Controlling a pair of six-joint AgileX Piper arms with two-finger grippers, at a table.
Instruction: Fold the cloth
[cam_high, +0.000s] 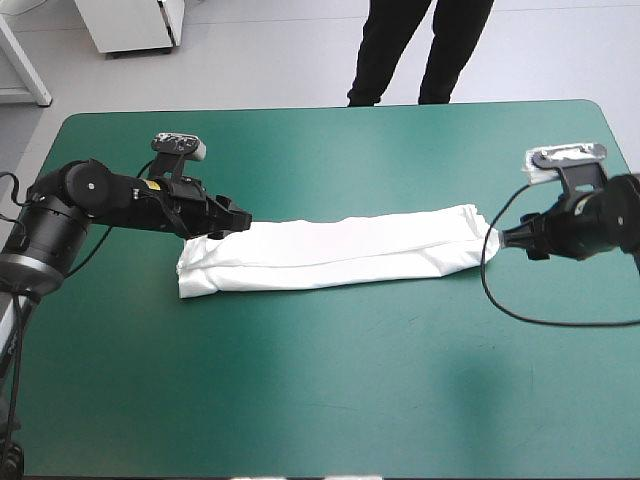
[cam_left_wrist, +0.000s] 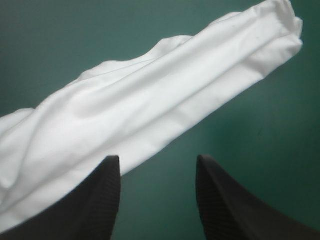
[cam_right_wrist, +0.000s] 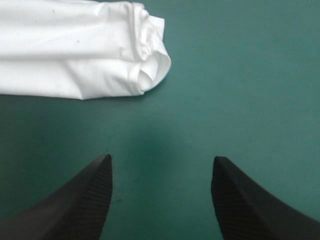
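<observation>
T-shirt (cam_high: 330, 255) lies as long folded band across middle of table (cam_high: 300, 400). My left gripper (cam_left_wrist: 156, 159) spread at one end, right gripper (cam_right_wrist: 161, 159) spread just off other end, both empty. Cloth seems light, soft, limp. Better to pinch all layers at the ends.

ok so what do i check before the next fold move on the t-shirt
1. T-shirt lies as one long strip across the table: ok
2. Left tool open: ok
3. Right tool open: ok
4. Left end of the strip inside the left tool's gap: not ok. The cloth lies ahead and toward one side, and the gap is mostly over teal-green cover
5. Right end inside the right tool's gap: not ok. The bunched end lies ahead and off to one side, with only cover in the gap
6. Sleeves tucked inside the strip: cannot tell
</observation>
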